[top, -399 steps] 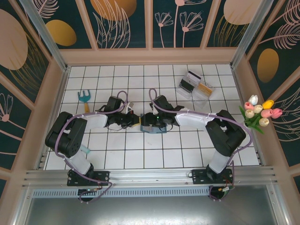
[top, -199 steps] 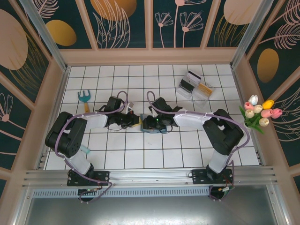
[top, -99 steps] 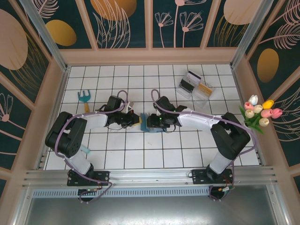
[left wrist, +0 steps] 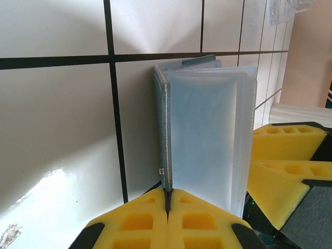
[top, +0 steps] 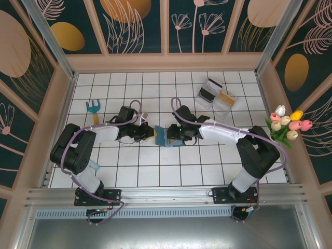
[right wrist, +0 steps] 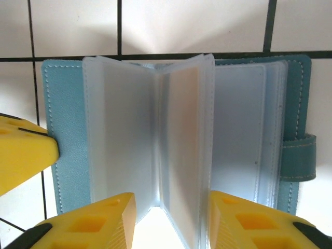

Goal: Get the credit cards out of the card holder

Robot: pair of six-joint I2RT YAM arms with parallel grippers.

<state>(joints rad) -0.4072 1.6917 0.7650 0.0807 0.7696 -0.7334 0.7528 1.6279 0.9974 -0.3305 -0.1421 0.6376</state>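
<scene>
Edgewise in left hand point(left wrist: 167, 201) — card holder point(left wrist: 205, 135), spread open

The left arm point(top: 98, 136) and the right arm point(top: 223, 132) fold inward from their bases, and their wrists meet at the card holder point(top: 160, 136) from opposite sides. The left hand point(left wrist: 167, 193) is clamped on the holder's cover edge, its yellow fingers point(left wrist: 135, 215) pressed together with only the cover between them. The right hand point(right wrist: 171, 205) points at the holder's open middle, its fingers point(right wrist: 98, 220) parted either side of the clear sleeves point(right wrist: 129, 129).
</scene>
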